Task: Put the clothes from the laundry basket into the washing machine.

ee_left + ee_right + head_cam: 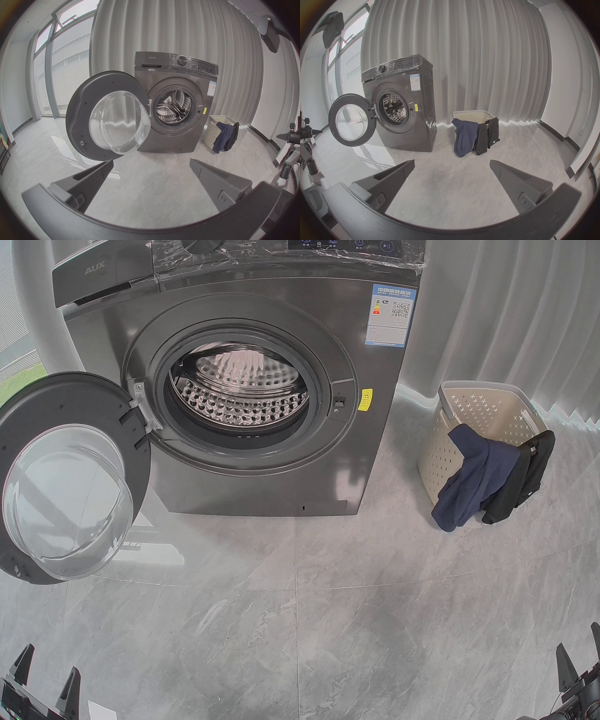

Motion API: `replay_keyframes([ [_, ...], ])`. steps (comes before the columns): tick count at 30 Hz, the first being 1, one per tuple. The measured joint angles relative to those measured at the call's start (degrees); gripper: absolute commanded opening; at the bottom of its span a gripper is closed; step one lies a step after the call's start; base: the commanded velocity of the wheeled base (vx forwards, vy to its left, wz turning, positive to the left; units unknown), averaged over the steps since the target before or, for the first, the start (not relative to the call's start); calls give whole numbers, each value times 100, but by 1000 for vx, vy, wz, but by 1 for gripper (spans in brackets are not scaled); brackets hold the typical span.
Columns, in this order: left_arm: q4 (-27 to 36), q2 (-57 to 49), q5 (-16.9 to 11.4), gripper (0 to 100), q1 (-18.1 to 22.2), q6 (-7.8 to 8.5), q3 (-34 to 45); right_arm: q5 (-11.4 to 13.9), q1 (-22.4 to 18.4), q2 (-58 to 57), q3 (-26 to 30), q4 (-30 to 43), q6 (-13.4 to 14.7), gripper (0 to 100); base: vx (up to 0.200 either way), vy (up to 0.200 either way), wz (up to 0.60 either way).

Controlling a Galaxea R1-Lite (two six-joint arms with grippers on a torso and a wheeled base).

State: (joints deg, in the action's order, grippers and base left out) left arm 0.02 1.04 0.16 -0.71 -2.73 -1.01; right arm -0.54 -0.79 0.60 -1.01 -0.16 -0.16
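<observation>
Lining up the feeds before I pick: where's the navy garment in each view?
Head view: navy garment draped over the laundry basket rim, right of the washing machine.
Left wrist view: navy garment on the basket, between machine and black garment.
Right wrist view: navy garment likewise, mid-picture.
Shared landmark: the machine's open door.

The floor is tiled in grey. A pale curtain is hung at its far edge; daylight is admitted by windows.

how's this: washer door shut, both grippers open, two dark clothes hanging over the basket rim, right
The door is wrong: head view shows it swung open. The left gripper and right gripper are open, dark clothes hang over the basket rim, as said.
</observation>
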Motion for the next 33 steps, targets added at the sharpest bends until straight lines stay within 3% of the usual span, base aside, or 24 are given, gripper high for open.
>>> replay_keyframes([
  [3, 0, -2, 0, 100, -2, -22, 0, 7, 0, 2, 0, 0, 0, 100, 200, 0, 0],
  [9, -5, 0, -2, 100, 2, 0, 0, 5, 5, 4, 0, 0, 2, 100, 0, 0, 0],
  [33, 0, 0, 0, 100, -6, -22, 0, 5, 2, 13, 0, 0, 0, 100, 0, -200, 0],
])
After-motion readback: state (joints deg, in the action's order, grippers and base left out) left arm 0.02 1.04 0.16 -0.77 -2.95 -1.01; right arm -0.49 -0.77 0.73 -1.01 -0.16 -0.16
